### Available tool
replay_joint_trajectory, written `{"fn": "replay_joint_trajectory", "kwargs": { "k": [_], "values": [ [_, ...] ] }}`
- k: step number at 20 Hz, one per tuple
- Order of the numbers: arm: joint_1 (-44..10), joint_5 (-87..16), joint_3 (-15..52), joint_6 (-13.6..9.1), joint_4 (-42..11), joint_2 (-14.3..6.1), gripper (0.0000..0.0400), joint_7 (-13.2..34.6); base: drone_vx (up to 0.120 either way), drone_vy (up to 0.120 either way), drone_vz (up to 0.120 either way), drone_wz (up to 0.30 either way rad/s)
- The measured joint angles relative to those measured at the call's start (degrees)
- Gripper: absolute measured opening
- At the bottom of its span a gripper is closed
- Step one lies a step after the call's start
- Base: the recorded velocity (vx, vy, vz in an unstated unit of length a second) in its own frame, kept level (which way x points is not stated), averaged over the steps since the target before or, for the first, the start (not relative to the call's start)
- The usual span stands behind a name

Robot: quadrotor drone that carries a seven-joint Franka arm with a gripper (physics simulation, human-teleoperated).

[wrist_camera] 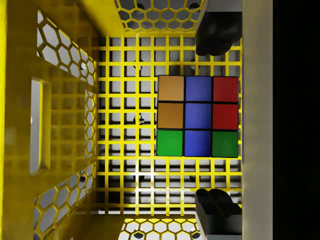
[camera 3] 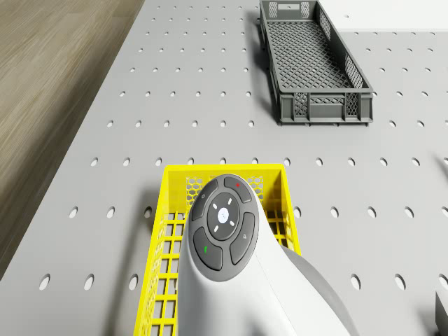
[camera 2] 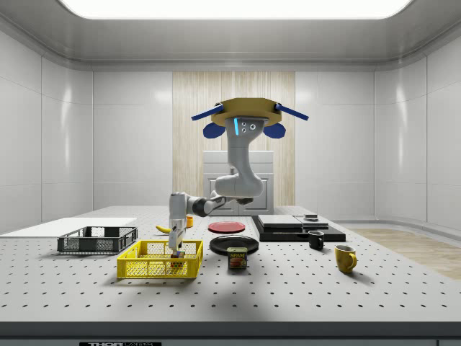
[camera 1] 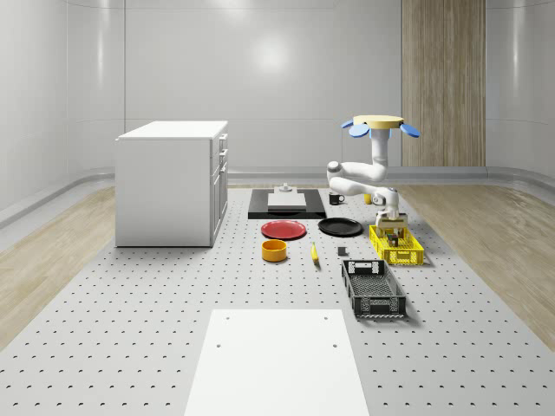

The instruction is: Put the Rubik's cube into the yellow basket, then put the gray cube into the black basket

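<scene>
Whole-scene view high and distant, side view level, both showing the yellow basket (camera 1: 396, 244), wrist view inside it

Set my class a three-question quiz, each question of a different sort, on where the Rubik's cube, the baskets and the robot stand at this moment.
1. True or false: the Rubik's cube lies on the floor of the yellow basket.
2. Multiple choice: the tool's fingers are (A) shut on the cube, (B) open on either side of the cube, (C) holding the banana.
3. Short answer: what does the black basket hold?

Key:
1. True. The wrist view shows it on the mesh floor.
2. B. A gap shows between each finger and the cube. The drone hovers beside the yellow basket with its arm reaching down into it.
3. Nothing visible. The gray cube lies on the table.
</scene>
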Motion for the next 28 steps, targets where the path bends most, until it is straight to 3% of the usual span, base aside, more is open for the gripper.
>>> {"fn": "replay_joint_trajectory", "kwargs": {
  "k": [8, 28],
  "values": [
    [1.20, 5.93, 6.40, -2.59, -1.82, 0.23, 0.0399, -0.04, 0.000, -0.005, 0.000, 0.000],
    [1.35, 8.39, 8.87, -2.99, -2.28, -0.16, 0.0400, 0.08, 0.000, -0.120, 0.000, 0.000]
  ]
}}
